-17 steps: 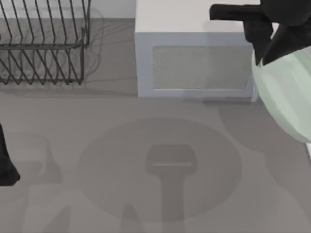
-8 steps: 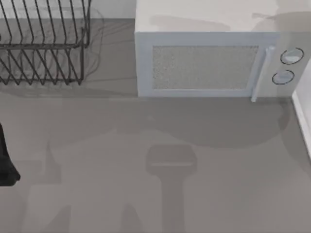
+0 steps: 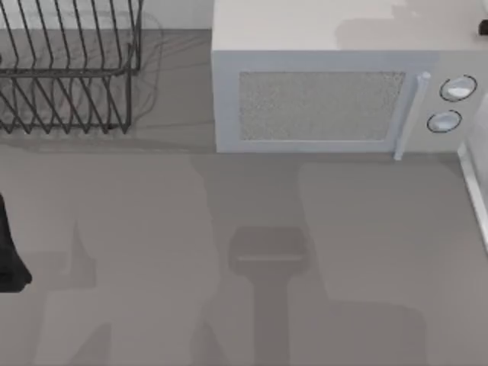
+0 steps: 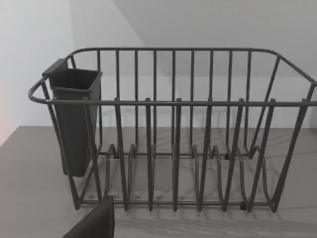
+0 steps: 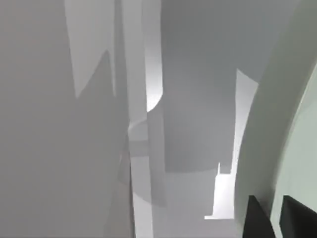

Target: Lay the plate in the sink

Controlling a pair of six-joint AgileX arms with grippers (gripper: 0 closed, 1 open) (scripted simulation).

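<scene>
Grey tabletop point(image 3: 152, 229), bare in the middle, crossed by soft shadows. Grey-white microwave point(image 3: 320, 103) at the back, its right end cut off by the picture's border past two round knobs point(image 3: 457, 88).

Black wire dish rack point(image 4: 173, 144) straight ahead of the left jaws, upright, with a dark cup point(image 4: 74, 119) hung inside one end; in the top view cut off at the back-left corner. Left arm point(image 3: 9, 252) parked at the tabletop's left edge, mostly out of frame. Cannot tell whether the left jaws are spread or pressed together.

Pale mint-green plate point(image 5: 297, 129) pinched at its rim by the right jaws, two dark fingers point(image 5: 258, 220) standing close together with the green rim between them. Beyond those jaws, pale grey and white slabs, hard to make out.

Sink point(image 3: 474, 194) as a narrow white strip at the tabletop's right edge, across the whole tabletop from the left jaws, basin cut off. Whether the plate hangs over it, cannot tell.
</scene>
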